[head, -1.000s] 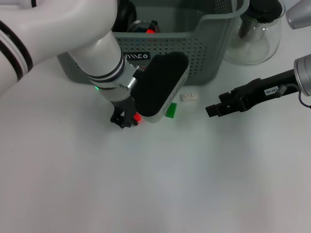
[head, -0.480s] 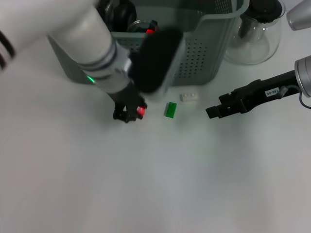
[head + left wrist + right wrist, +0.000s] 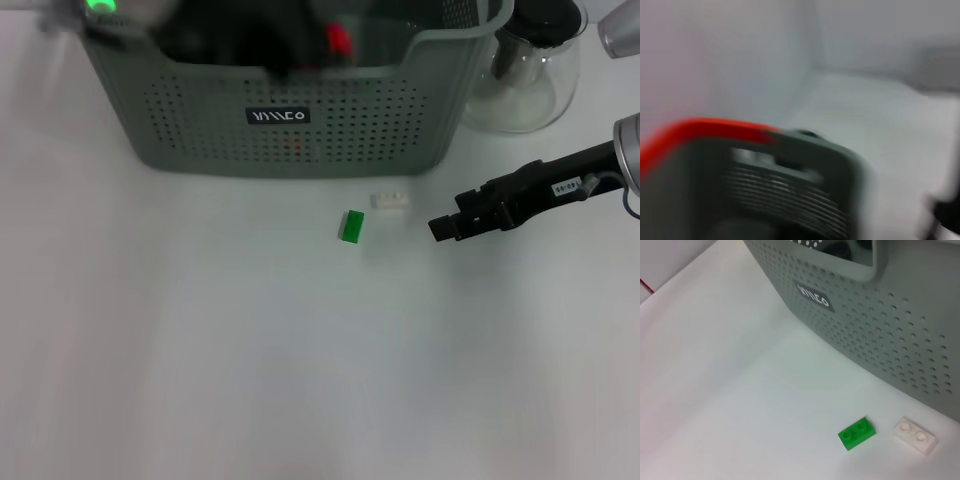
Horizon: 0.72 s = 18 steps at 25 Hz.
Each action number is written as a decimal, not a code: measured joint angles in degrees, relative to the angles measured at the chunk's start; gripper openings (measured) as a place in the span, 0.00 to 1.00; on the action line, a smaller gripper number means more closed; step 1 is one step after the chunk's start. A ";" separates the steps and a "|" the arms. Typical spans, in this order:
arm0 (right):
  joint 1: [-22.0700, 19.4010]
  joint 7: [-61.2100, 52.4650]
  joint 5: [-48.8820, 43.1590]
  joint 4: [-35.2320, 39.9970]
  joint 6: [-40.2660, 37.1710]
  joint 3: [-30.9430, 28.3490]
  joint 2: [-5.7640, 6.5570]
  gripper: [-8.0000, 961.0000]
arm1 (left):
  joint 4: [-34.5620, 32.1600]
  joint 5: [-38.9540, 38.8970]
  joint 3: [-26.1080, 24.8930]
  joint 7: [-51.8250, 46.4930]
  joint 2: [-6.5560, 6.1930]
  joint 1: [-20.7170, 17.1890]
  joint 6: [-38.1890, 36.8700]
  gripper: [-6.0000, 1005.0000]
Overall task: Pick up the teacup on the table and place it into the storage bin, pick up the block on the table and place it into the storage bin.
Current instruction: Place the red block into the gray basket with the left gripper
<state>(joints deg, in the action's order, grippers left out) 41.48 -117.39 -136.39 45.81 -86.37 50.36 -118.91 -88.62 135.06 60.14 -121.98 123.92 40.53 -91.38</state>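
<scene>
Grey-green perforated plastic storage bin (image 3: 290,120) | left pincer (image 3: 300,45) above it, small red block (image 3: 338,38) apparently gripped | right pincer (image 3: 445,228) parked, opening can't tell | risk: block bouncing off rim onto white table (image 3: 250,350)

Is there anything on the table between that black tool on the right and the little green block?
Only the small white block, which lies slightly off the straight line, nearer the storage bin. Otherwise bare table separates the right tool from the green block.

Storage bin (image 3: 880,320) w/ black label (image 3: 813,295) stands on white surface (image 3: 730,405). Green block (image 3: 857,433) & white block (image 3: 914,435) lie side by side, apart, near bin's wall.
</scene>
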 joint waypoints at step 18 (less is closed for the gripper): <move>0.27 0.62 -0.05 -0.37 -0.15 0.09 0.20 0.78 | 23.63 2.79 -6.00 -6.29 -6.02 8.92 18.65 0.53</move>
<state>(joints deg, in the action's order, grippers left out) 41.75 -116.78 -136.44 45.44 -86.52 50.45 -118.71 -64.99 137.85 54.13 -128.27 117.91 49.45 -72.73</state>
